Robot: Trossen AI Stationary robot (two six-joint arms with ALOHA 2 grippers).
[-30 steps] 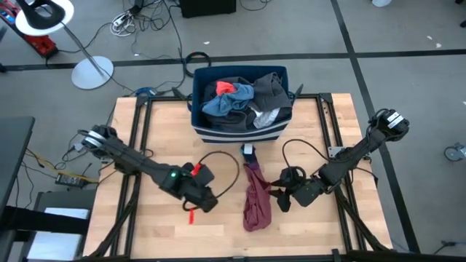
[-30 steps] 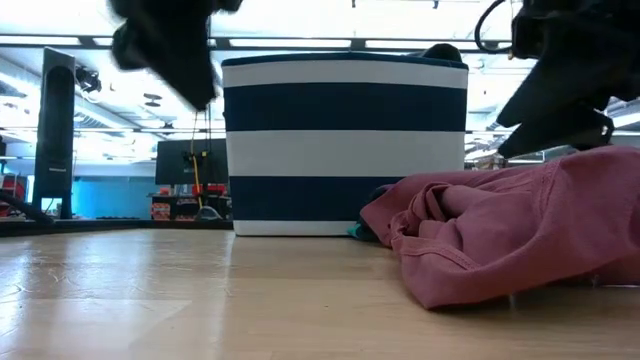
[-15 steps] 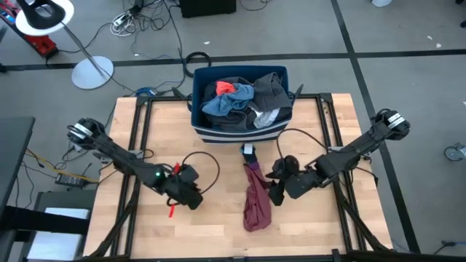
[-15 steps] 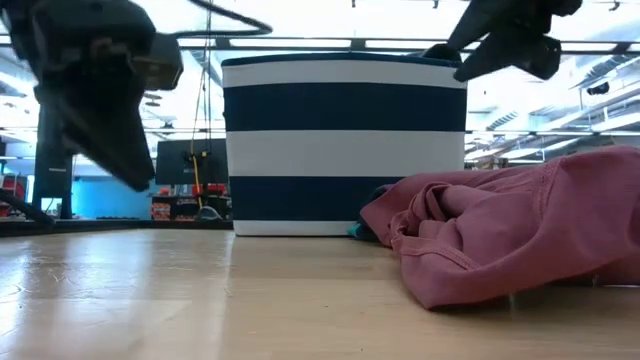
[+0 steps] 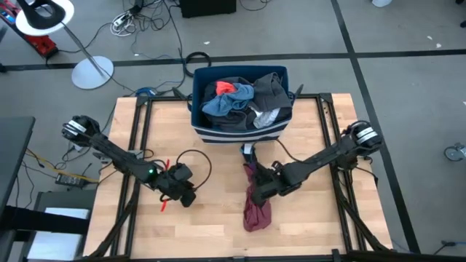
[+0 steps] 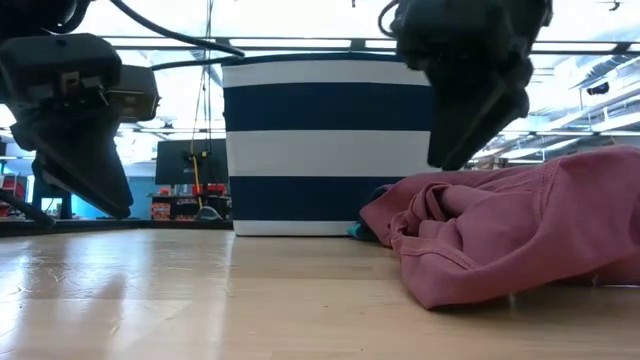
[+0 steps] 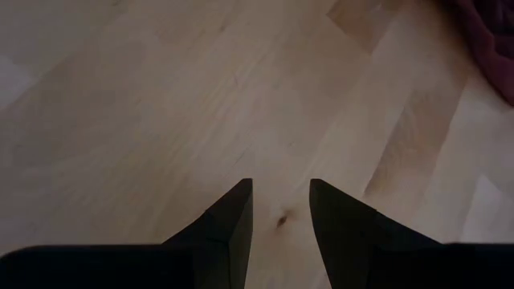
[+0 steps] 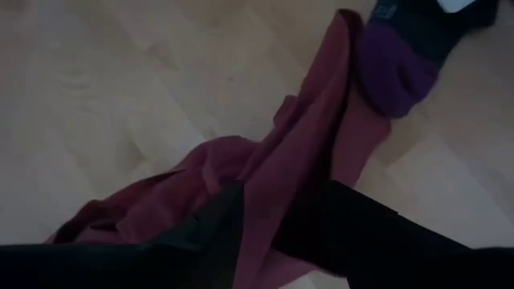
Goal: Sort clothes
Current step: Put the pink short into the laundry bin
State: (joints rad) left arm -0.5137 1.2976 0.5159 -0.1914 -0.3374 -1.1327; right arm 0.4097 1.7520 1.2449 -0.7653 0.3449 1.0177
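A maroon garment [image 5: 256, 204] lies crumpled on the wooden table, in front of the blue-and-white striped bin [image 5: 240, 124]. The bin holds more clothes [image 5: 244, 98] in blue, grey and orange-red. A small purple and dark piece [image 8: 397, 68] lies at the maroon garment's far end. My right gripper [image 8: 285, 186] is open, slanting down over the garment's middle [image 5: 256, 191], with maroon cloth showing in the gap. My left gripper [image 7: 281, 186] is open low over bare wood [image 5: 183, 195], left of the garment, and holds nothing. My right gripper comes at the maroon garment's middle fold [image 8: 273, 172] slanting from above, one finger on either side of a ridge of cloth. Whether the fingertips [image 8: 229, 201] touch the cloth, I cannot tell. The garment lies slack on the table.
The bin stands at the table's far edge in the middle [image 6: 345, 140]. Black cables loop over the table near both arms [image 5: 193, 156]. Bare wood lies at the near left [image 6: 150, 300]. A lamp stand [image 5: 91, 71] and cables lie on the floor beyond the table.
My right gripper has gone toward the table's left, from beside the maroon garment to over its middle, and has tipped more steeply down. My left gripper has sunk and drawn back toward the table's left. The garment has kept still.
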